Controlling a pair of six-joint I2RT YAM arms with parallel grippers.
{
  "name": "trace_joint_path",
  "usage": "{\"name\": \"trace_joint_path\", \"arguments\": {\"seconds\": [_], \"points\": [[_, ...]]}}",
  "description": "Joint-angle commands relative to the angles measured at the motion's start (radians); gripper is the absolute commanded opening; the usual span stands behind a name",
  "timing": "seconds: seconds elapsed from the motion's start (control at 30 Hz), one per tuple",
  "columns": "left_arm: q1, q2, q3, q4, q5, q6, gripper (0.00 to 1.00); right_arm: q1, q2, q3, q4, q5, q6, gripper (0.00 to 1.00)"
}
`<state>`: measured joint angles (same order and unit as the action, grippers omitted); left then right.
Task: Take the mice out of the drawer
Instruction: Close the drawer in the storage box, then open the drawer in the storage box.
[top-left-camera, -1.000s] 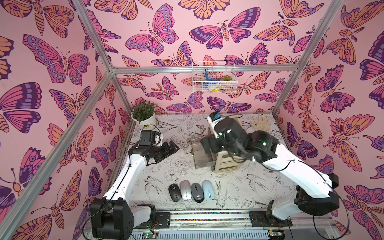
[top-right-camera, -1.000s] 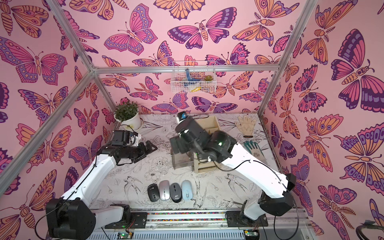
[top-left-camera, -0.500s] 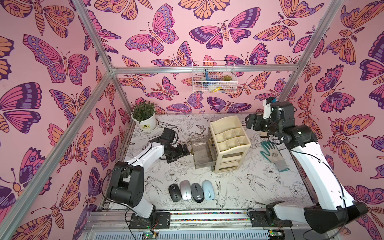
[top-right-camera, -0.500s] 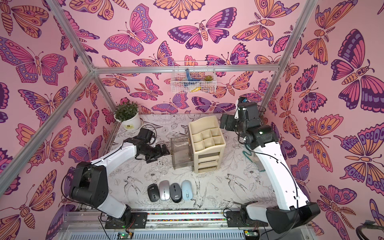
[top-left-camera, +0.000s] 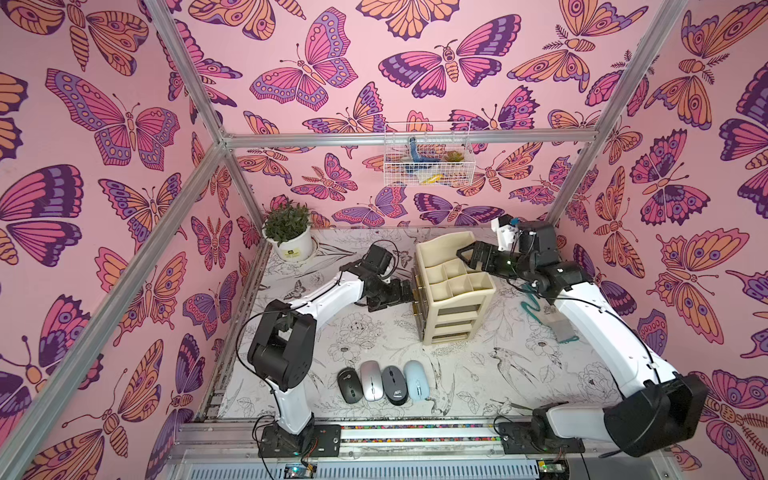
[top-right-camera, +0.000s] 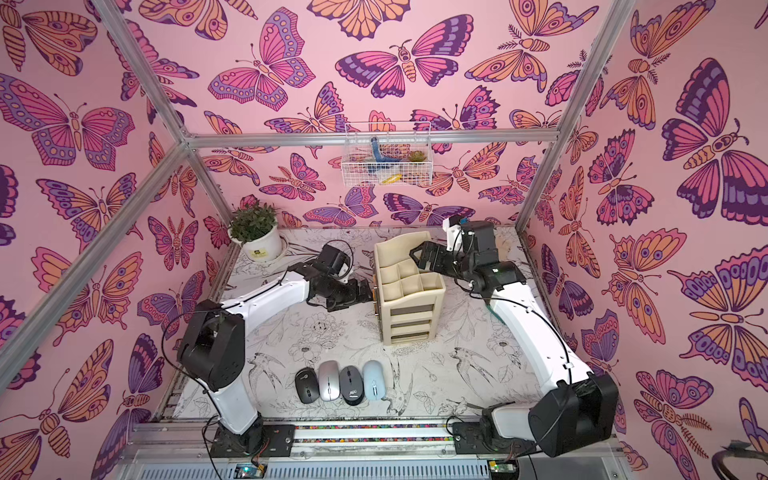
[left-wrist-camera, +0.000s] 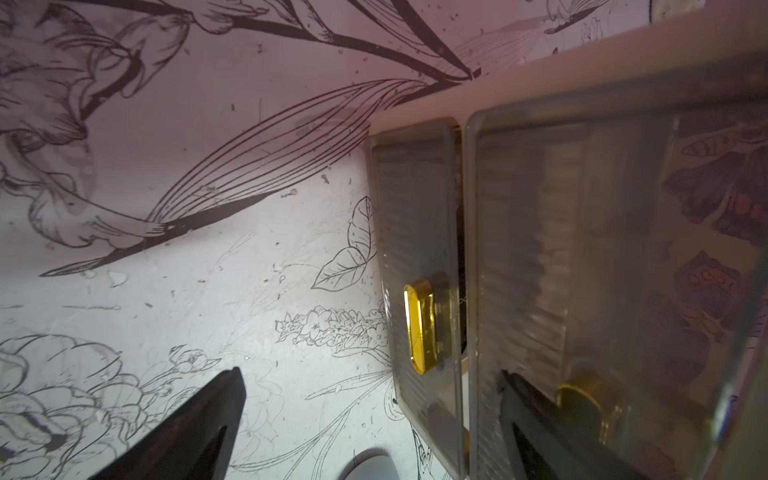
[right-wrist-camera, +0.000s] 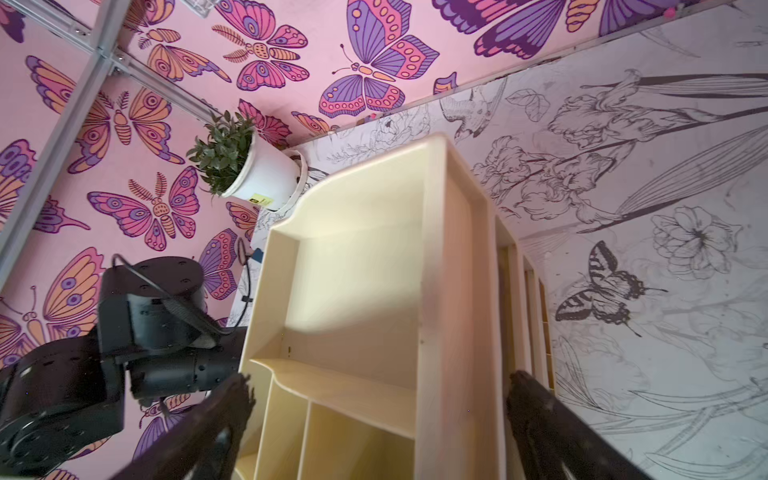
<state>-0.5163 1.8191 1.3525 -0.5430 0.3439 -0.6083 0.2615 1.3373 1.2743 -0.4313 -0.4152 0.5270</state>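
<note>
Tabletop: mice row near front edge.

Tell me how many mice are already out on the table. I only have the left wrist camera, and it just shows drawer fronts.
Observer: Four, side by side near the front edge of the table: a black mouse, a silver mouse, a dark grey mouse and a pale blue mouse.
Operator: Where is the right gripper?
Observer: The right gripper is open, above the far end of the cream organizer, over its top tray.
Operator: Anything else standing on the table?
Observer: A potted plant stands in the far corner on the left arm's side.
</note>
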Motion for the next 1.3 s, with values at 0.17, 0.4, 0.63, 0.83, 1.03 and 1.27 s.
{"name": "trace_joint_path", "arguments": {"seconds": [0.17, 0.4, 0.63, 0.83, 1.03, 1.27], "points": [[0.02, 0.007, -0.002, 0.029, 0.006, -0.022, 1.0, 0.003, -0.009, -0.01, -0.019, -0.029, -0.01, 0.99], [0.2, -0.13, -0.344, 0.476, 0.311, -0.163, 0.95, 0.002, -0.002, -0.022, -0.02, -0.019, -0.02, 0.99], [0.173, -0.052, -0.43, 0.808, 0.5, -0.269, 0.51, 0.001, 0.0, -0.032, -0.015, -0.017, -0.022, 0.99], [0.144, 0.037, -0.425, 0.886, 0.521, -0.318, 0.39, 0.001, -0.001, -0.033, -0.018, -0.017, -0.024, 0.99], [0.128, 0.114, -0.451, 1.032, 0.538, -0.388, 0.39, 0.001, -0.007, -0.036, -0.022, -0.02, -0.028, 0.99], [0.095, 0.186, -0.444, 1.149, 0.554, -0.442, 0.4, 0.001, -0.009, -0.042, -0.047, -0.022, -0.051, 0.99]]}}
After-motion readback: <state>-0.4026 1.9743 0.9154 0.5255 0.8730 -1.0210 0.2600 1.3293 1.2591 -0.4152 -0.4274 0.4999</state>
